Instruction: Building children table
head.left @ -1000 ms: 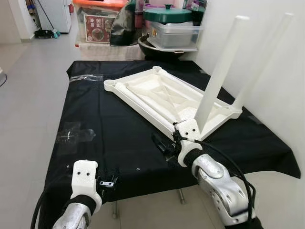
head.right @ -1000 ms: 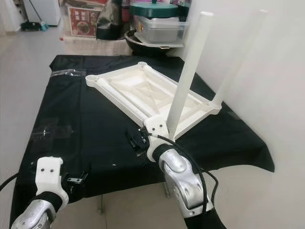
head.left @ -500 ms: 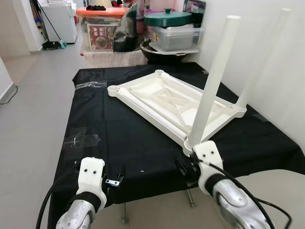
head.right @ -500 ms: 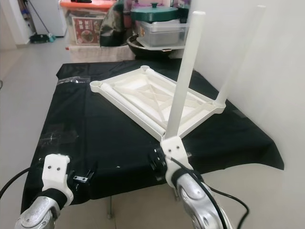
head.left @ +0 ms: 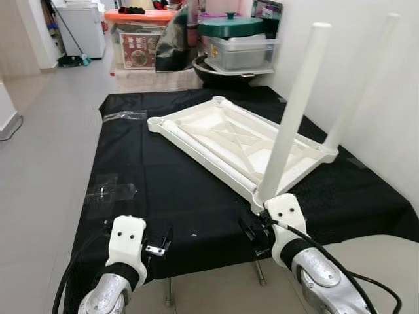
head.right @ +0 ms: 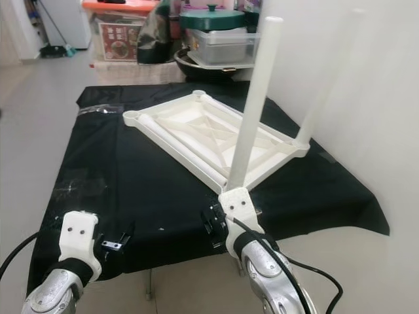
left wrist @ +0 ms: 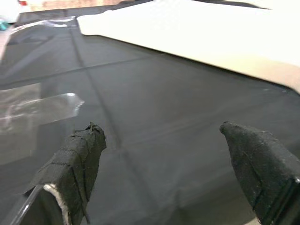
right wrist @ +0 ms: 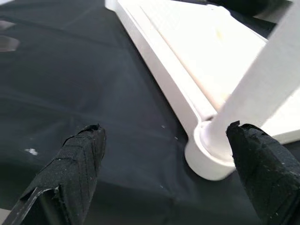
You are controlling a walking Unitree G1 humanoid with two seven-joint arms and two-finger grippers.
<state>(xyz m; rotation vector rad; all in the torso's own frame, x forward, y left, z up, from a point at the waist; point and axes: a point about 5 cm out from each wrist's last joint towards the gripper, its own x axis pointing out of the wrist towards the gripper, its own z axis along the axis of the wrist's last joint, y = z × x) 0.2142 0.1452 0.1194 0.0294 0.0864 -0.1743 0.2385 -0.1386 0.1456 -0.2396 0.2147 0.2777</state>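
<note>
Withdrawn from the leg [head.left: 292, 114], right gripper [right wrist: 164, 154] gapes (left gripper [left wrist: 183, 154] too).

No text can be read; the red label [head.left: 135, 49] on the storage box [head.left: 138, 39] is too small to make out

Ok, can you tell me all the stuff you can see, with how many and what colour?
Table top: one, white, upside down on the black cloth.
Upright legs: two, white, standing in the corners nearest the wall.
Loose leg: one, white, lying along the top's near edge.
Black cloth: one, covering the work table.
Clear tape: patches, on the cloth's left side.
Storage boxes: several, behind the table.
Green lid: one, on a clear tub.
Left pincer: black, open, over the cloth.
Right pincer: black, open, near the corner leg.
</note>
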